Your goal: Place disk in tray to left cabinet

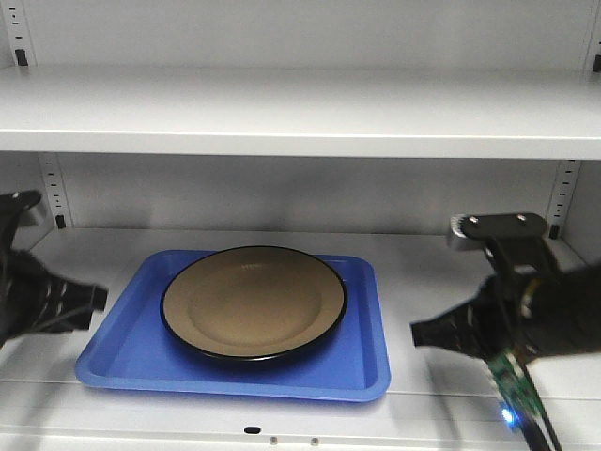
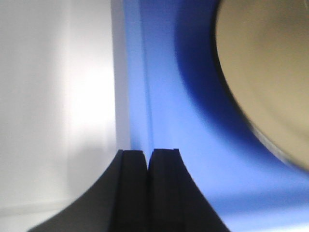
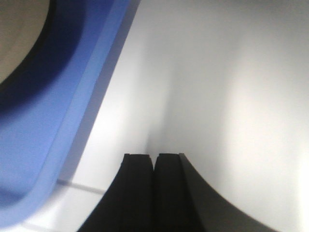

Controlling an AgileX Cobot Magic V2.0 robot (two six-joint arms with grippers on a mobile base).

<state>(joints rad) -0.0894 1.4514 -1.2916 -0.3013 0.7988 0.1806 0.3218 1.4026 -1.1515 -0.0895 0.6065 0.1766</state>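
two grippers flank the tray, neither holding anything. blue tray (image 1: 141, 362) is flat rectangular plastic, rounded corners, low raised rim, sitting on the lower shelf (image 1: 423, 263) of the left cabinet (image 1: 300, 113), near the front edge. disk (image 1: 254, 301) lies flat inside the tray, toward the back: round, shallow, matte tan face, thin glossy black rim, well over half as wide as the tray.

left gripper (image 1: 99, 299) is just off the tray's left edge, black fingers pressed together; in the left wrist view the two fingertips (image 2: 134, 162) meet with only a thin seam between them, pointing at the tray's raised rim (image 2: 140, 96) without clear contact, disk edge (image 2: 260, 63) blurred at upper right.

right gripper (image 1: 418, 334) sits apart from the tray's right edge, over bare shelf. right wrist view shows its fingertips (image 3: 139, 164) likewise closed on each other, plain white shelf surface ahead, tray corner (image 3: 53, 145) at left.

cabinet interior is smooth white-grey sheet, flat upper shelf (image 1: 300, 127), perforated peg strips (image 1: 52, 193) on both back corners. a small blue light (image 1: 508, 414) glows on the right arm's circuit board.
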